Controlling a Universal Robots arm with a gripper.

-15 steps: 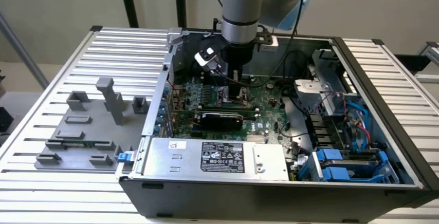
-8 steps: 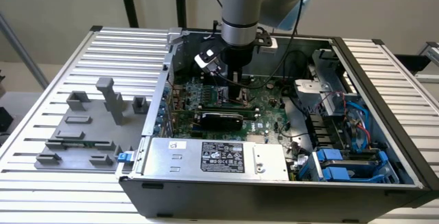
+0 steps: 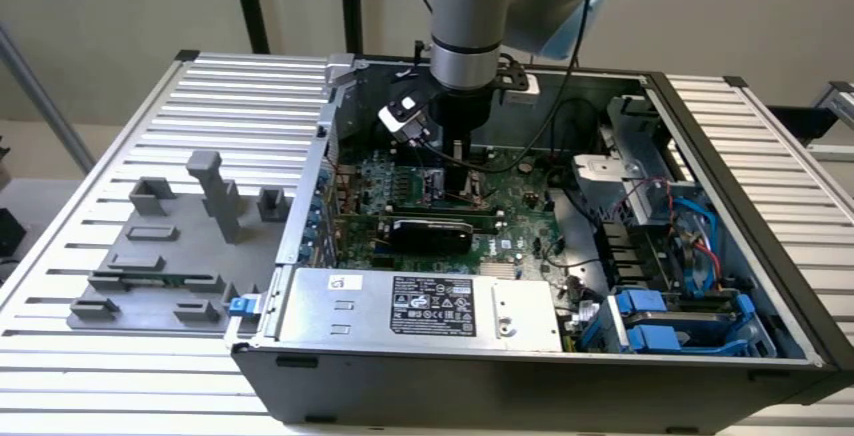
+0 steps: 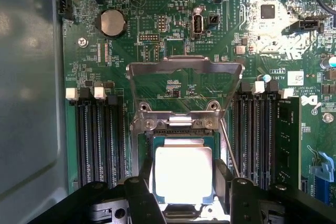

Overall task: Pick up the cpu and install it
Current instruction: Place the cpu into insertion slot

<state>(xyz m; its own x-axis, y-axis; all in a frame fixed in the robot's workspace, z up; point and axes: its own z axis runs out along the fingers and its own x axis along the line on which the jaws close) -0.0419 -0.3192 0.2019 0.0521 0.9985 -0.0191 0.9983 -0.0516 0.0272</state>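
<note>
The cpu [image 4: 184,174], a flat square chip with a bright silvery top and a thin rim, lies at the motherboard's socket [image 4: 140,145], whose metal load plate [image 4: 185,67] is flipped open. My gripper [image 4: 184,184] is over it, and its two black fingers [image 4: 147,179] press against opposite edges of the chip. In the exterior view my gripper [image 3: 461,188] reaches straight down into the open computer case [image 3: 534,356], low over the green motherboard [image 3: 514,231].
Memory slots [image 4: 100,135] flank the socket on both sides. A power supply [image 3: 420,306], drive bays with blue tabs [image 3: 667,321] and loose cables [image 3: 681,226] crowd the case. Grey plastic fixture blocks [image 3: 214,191] stand on the slatted table at the exterior view's left.
</note>
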